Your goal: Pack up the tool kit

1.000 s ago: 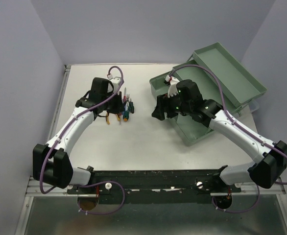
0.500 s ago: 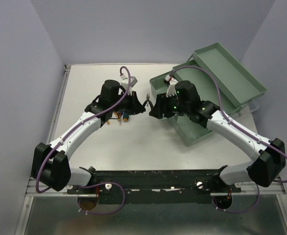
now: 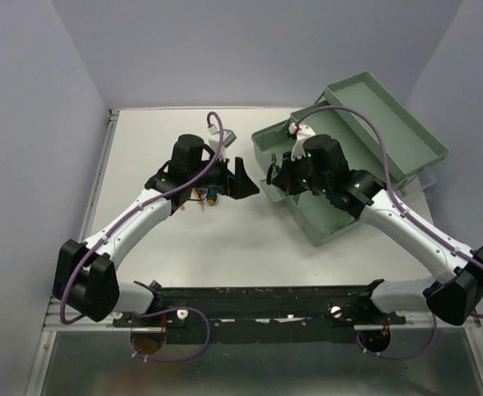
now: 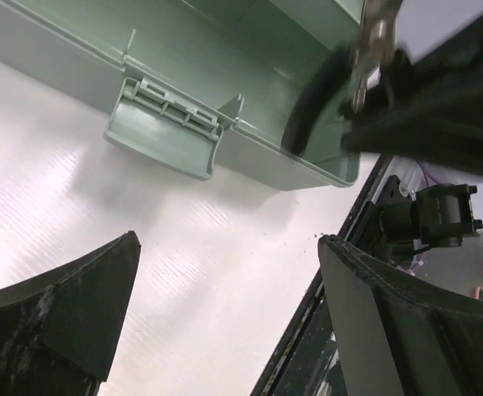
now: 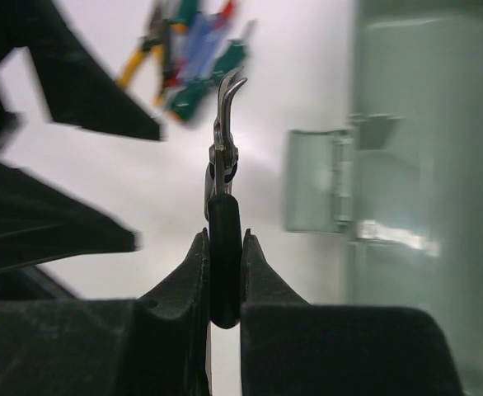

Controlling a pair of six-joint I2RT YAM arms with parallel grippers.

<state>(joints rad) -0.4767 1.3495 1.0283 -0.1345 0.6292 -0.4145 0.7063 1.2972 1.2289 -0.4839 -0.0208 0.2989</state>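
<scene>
White tabletop [image 3: 184,247], lilac walls. The right fingers [image 5: 262,280] pinch a black-handled tool [image 5: 223,165] by its handle, curved metal nose pointing away, likely to carry it into the open toolbox [image 3: 332,227] at right. The left fingers [image 4: 68,313] are wide and empty, close by. The right wrist view shows the grip. The top view shows it too, and the screwdrivers [image 3: 208,195] lying at left.

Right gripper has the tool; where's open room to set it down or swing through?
Free: table just beyond the base rail; the far strip behind the left arm; the toolbox floor at its near end. Crowded: left gripper, right gripper with its black-handled tool, and the loose tool pile.
</scene>
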